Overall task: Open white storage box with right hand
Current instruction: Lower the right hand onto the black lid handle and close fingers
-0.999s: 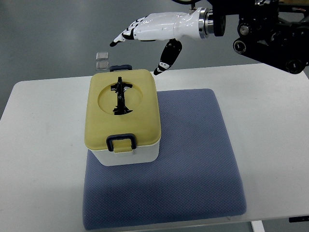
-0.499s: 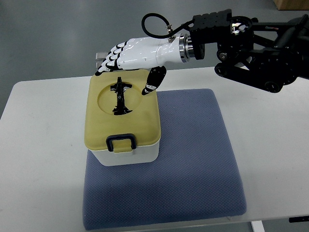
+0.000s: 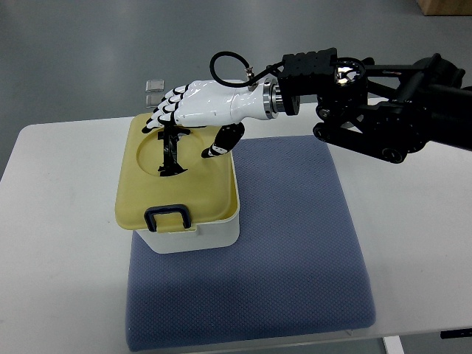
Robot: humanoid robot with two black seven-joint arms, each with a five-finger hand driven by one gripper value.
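The white storage box [image 3: 200, 234] stands on the left part of a blue mat [image 3: 295, 258]. Its yellow lid [image 3: 199, 193] sits skewed, pushed out past the box's left side and tilted. A dark clasp [image 3: 168, 217] hangs at the lid's front edge, and a black handle [image 3: 169, 153] lies in the round recess on top. My right hand [image 3: 183, 133], white with black joints, is on the lid's far end. Its fingers [image 3: 164, 110] reach over the back left part and its thumb [image 3: 214, 147] presses on the top. The back clasp is hidden under the hand.
The mat lies on a white table [image 3: 59, 258] whose far edge runs just behind the box. My black right forearm [image 3: 369, 110] stretches over the table's back right. Two small clear squares [image 3: 153, 86] lie on the grey floor beyond.
My right hand came down and to the left, from above the table's far edge onto the lid. The lid has shifted left and tipped off square with the box.
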